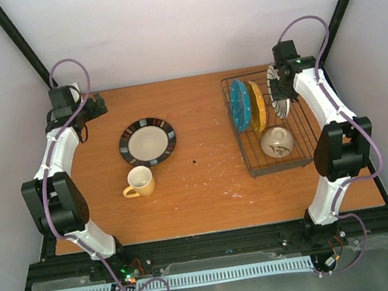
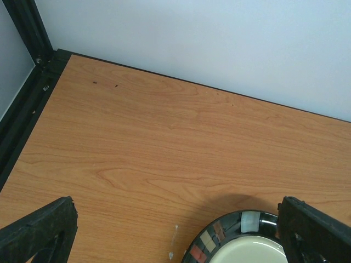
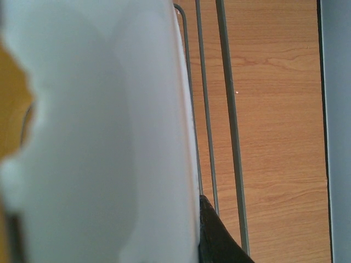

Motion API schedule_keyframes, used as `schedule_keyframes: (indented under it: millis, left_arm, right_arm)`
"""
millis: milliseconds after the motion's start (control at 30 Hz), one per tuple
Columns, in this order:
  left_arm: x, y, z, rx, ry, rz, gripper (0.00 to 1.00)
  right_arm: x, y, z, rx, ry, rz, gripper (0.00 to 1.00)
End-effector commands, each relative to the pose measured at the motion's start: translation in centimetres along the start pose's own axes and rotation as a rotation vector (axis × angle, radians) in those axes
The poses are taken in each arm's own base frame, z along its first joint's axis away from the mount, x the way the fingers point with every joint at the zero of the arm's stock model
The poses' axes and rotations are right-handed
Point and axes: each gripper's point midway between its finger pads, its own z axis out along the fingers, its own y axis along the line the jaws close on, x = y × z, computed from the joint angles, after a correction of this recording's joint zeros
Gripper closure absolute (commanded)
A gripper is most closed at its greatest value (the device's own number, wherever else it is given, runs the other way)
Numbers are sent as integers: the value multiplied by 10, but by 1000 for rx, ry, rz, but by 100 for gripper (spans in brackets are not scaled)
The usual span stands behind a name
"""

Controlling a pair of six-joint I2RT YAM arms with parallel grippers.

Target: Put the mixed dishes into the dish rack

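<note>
The wooden table [image 1: 207, 180] is walled on 3 sides, with the arm bases along its near edge. A broad strip of bare wood runs down its middle.

The dish rack [image 1: 280, 168] sits on the right half, its right side close to the table's right edge and just beside the right arm. 3 plates stand on edge in its far part. They are a teal dotted plate [image 1: 240, 105], an orange-yellow plate [image 1: 258, 107] and a black-and-white striped-rim plate [image 1: 278, 95]. A cream bowl [image 1: 277, 141] lies tilted in the near part.

A dark block-rimmed plate [image 1: 147, 141] lies flat on the left half, well apart from the rack. A small yellow mug [image 1: 141, 181] stands upright just at its near edge, handle to the left.

The right gripper [image 1: 284, 81] clamps the striped-rim plate's top edge. In the wrist view 1 finger [image 3: 219, 238] presses that plate's rim and the other is hidden behind it.

The left gripper [image 2: 176, 211] hangs near the far left corner, fingers spread wide with nothing between them. The flat plate's rim is just by its right finger [image 2: 315, 233].
</note>
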Motion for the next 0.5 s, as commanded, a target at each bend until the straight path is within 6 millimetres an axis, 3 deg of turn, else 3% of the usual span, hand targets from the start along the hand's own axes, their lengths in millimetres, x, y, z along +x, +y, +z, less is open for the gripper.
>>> schedule_keyframes:
  millis: [0,233,467]
  left_arm:
    - [-19,-2,-1,14,-40,-2,0]
    - [-21,-3,1,21,-45,-1,0]
    - [-20,-4,1,25,-43,2,0]
  right_arm:
    - [-42,-9,-31,22,-161,35,97]
    - [-69,-20,-67,46,-262,53,97]
    - [-60,-18,-65,35,-245,42,97]
